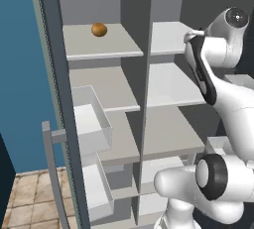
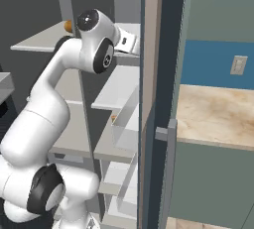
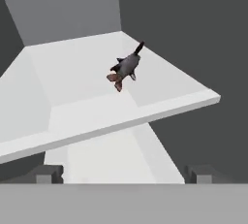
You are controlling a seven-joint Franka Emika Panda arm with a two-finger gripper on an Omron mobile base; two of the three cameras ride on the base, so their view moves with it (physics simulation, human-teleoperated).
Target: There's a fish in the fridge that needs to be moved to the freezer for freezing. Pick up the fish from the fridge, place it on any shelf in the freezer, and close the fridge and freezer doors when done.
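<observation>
Open empty jaws [image 3: 123, 173] hang short of fish [image 3: 125, 67] lying mid-shelf [image 3: 160, 102] in the fridge, reach step; next: advance over it, close on body.

Unit stands open, split by a centre wall into two columns of shelves. Ball [image 1: 99, 29] on the top left shelf [image 1: 101, 44], towards the back. Door bins [image 1: 92, 124] stacked on the open left door [image 1: 59, 99], before the left column. Hand view: fish [image 3: 126, 67] lies on a shelf [image 3: 87, 97] near its right edge, well back from the front lip; another shelf below.
</observation>
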